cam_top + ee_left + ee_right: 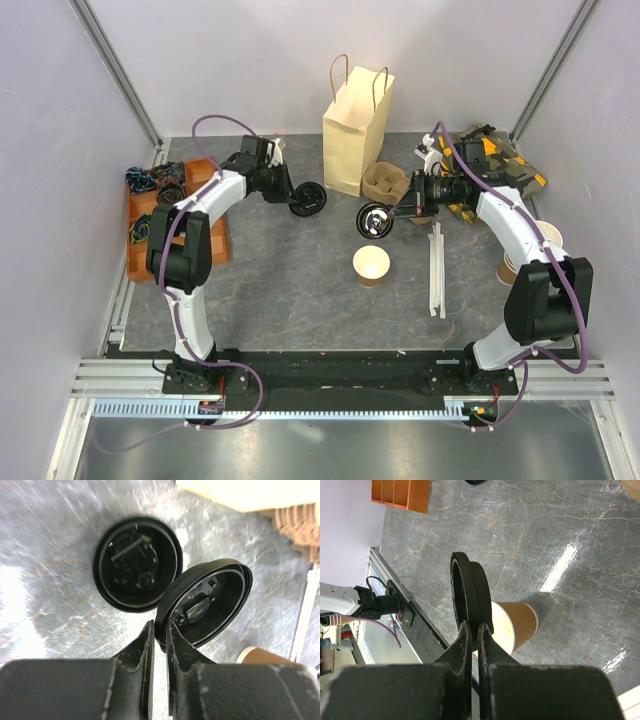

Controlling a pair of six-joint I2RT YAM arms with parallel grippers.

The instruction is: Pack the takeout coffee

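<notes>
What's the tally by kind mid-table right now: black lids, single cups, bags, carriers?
Black lids: 3 (left-held lid, right-held lid, loose lid)
Lidless brown paper cup: 1
Tan paper bag: 1
Cardboard cup carrier: 1
Total: 6

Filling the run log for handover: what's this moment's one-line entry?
left end effector: shut on round black plastic lid | right end effector: shut on second black lid | brown paper cup: lidless, upright | tan paper bag: standing
</notes>
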